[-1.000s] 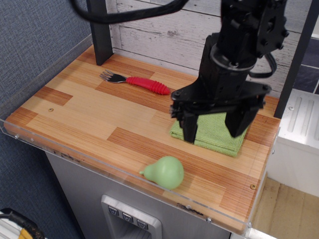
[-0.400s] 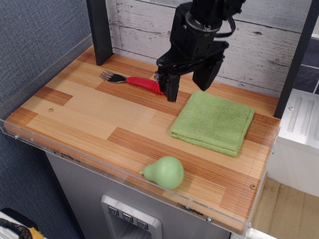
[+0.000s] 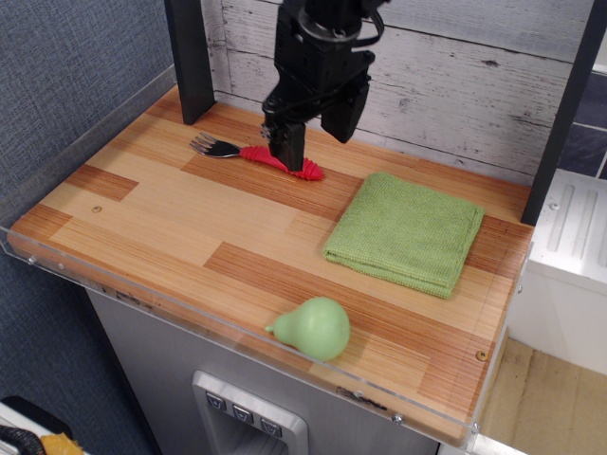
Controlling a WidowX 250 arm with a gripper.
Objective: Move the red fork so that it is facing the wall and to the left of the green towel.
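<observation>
The red fork lies flat on the wooden table near the back, its silver tines pointing left and its ribbed red handle pointing right. My black gripper is open and stands over the handle end, one finger in front of it and hiding its middle. The green towel lies flat to the right of the fork, clear of the gripper. The whitewashed plank wall runs along the back of the table.
A pale green pear lies near the front edge. A black post stands at the back left and another at the far right. A blue-grey panel closes the left side. A clear plastic rim edges the table.
My gripper has moved from above the green towel to the left and back, and now stands over the red fork's handle. The fork, towel and pear have not moved.
</observation>
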